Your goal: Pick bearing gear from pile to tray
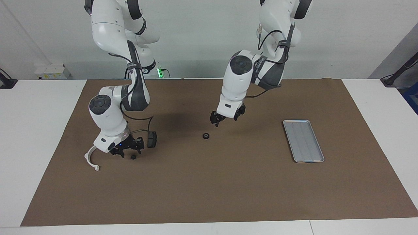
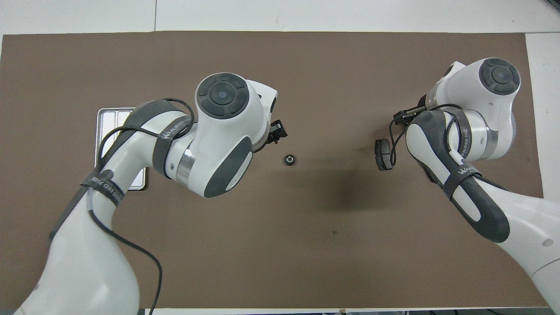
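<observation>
A: Currently the left end effector (image 1: 223,119) is hanging open over the worktop (image 1: 228,182), just short of the bearing gear (image 1: 205,136) lying mid-mat, well apart from the tray (image 1: 303,141).

B: Right end effector (image 1: 128,150)?

A: Hovering low by the white bracket (image 1: 91,160), part open, gripping nothing.

B: Next?

A: Probably lowering and centering on the gear. Arm strap is reading "WANJEED", I think.
</observation>
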Motion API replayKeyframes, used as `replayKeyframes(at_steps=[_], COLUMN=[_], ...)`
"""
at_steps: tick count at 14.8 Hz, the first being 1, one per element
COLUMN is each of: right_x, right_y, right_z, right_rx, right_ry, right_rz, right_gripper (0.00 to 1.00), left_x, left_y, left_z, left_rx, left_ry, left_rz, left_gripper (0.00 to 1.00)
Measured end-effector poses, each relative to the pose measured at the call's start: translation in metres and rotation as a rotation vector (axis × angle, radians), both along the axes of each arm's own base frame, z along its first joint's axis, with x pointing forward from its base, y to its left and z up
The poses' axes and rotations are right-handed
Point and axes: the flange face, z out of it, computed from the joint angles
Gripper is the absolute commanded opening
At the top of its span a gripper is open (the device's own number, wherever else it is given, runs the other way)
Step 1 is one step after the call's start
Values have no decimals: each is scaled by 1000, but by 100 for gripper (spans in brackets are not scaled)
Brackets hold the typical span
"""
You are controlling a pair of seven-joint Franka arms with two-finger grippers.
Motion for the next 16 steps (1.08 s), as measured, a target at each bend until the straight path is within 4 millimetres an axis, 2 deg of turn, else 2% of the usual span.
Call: replayKeyframes(at_steps=[2, 5, 11, 14, 16], right_x=[0, 2, 0, -1, 0], right_y=[0, 0, 1, 1, 1], right_z=[-6, -13, -30, -33, -31], right_rx=[0, 0, -1, -1, -1], right_ry=[1, -3, 10, 16, 13], right_rz=[0, 0, 2, 2, 2], right_gripper=[76, 76, 73, 54, 27], left_x=[4, 6, -32, -30, -27], left_y=[-22, -32, -65, -67, -64], left_z=[-28, -42, -79, -95, -104], left_rx=[-6, -29, 2, -1, 3], left_ry=[0, -23, 15, 11, 12], left_rz=[7, 63, 64, 75, 82], left_gripper=[100, 100, 100, 100, 100])
